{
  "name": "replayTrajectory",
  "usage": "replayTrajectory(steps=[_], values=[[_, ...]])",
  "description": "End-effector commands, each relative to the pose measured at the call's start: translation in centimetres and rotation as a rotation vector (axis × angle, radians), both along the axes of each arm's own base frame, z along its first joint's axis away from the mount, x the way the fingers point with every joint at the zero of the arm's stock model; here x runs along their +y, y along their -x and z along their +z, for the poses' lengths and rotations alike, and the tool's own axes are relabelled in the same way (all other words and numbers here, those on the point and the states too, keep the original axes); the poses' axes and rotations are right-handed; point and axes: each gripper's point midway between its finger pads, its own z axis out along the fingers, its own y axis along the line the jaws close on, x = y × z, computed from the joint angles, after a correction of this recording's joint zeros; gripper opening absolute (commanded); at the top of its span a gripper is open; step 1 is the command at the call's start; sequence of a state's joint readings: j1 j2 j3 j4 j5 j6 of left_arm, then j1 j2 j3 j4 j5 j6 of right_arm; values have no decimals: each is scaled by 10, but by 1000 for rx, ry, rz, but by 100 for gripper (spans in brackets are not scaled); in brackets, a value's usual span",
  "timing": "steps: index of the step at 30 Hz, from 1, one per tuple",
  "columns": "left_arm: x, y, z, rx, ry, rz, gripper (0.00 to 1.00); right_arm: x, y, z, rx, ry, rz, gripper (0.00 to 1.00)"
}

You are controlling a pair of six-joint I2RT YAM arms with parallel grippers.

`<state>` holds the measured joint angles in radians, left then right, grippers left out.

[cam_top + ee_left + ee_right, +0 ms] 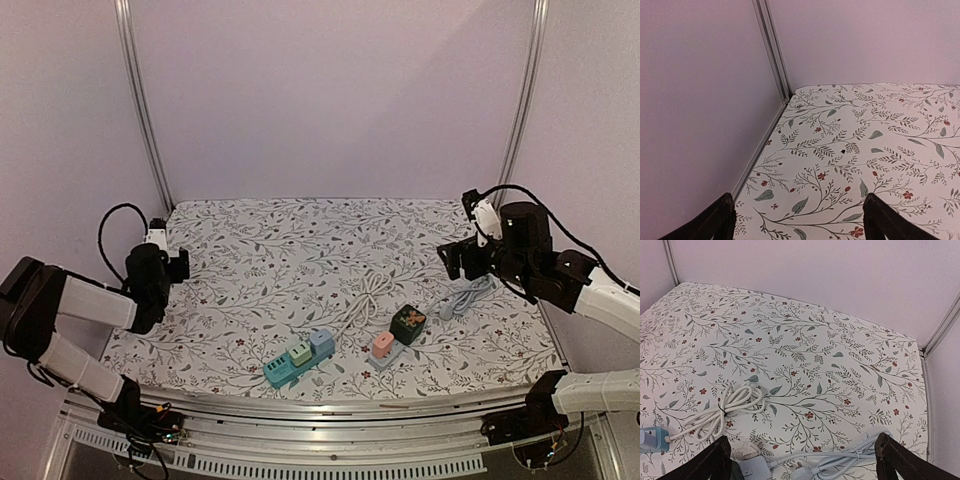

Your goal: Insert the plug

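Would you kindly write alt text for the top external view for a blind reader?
A teal power strip, a bundled white cord, a dark green cube adapter and a grey cable lie on a floral tablecloth. The left tool and right tool hover open at either side, holding nothing.

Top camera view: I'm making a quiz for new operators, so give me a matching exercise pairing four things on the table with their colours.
Things:
1. power strip
2. cube
3. cord attached to the power strip
4. adapter beside the cube

Colours:
A. white
B. pink
C. teal
D. black with a flower print

Pairs: 1-C, 2-D, 3-A, 4-B
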<state>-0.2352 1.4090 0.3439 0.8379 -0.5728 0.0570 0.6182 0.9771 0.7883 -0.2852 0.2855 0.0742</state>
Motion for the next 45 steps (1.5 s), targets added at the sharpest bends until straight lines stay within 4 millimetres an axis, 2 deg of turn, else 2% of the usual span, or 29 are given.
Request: replayTrajectory(steps=[1,3,7,10,15,16,19,21,24,31,33,34,35,36,39,43,45], values=[[4,-14,1,-75,89,-53,87,-16,-9,-5,-6,0,-60,99],[3,-18,-11,-86,98,-82,83,-31,-18,-6,-6,-7,-102,99],[2,-22,-14,-62,120,-106,81,-60,-33,-13,-40,-33,-201,99],[2,-23,-16,-44,130,-107,83,-82,-42,-26,-95,-31,-270,99],[2,-24,-15,-51,130,-111,87,-134,-59,-47,-184,39,-429,99],[2,-24,-15,-51,130,-112,97,-145,-62,-51,-200,26,-462,99],[2,-24,-15,-52,130,-112,99,-164,-73,-73,-207,-71,-514,99],[2,-24,-15,-51,130,-112,99,-166,-80,-82,-202,-122,-511,99],[2,-23,-15,-51,130,-112,99,-169,-88,-97,-151,-92,-531,99],[3,-23,-15,-51,130,-111,99,-173,-101,-90,-193,-45,-527,99],[2,-23,-15,-51,130,-112,99,-176,-109,-98,-201,-38,-534,99],[3,-23,-15,-52,130,-111,99,-177,-110,-116,-156,-32,-524,97],[2,-23,-15,-51,130,-111,99,-179,-108,-118,-150,-41,-533,98],[2,-23,-15,-51,131,-112,99,-180,-108,-115,-170,-52,-537,98],[2,-23,-15,-52,131,-112,99,-176,-106,-122,-179,-51,-507,97],[2,-23,-15,-51,131,-112,99,-177,-107,-121,-181,-49,-511,94],[2,-23,-15,-51,131,-112,99,-176,-106,-121,-184,-49,-512,99]])
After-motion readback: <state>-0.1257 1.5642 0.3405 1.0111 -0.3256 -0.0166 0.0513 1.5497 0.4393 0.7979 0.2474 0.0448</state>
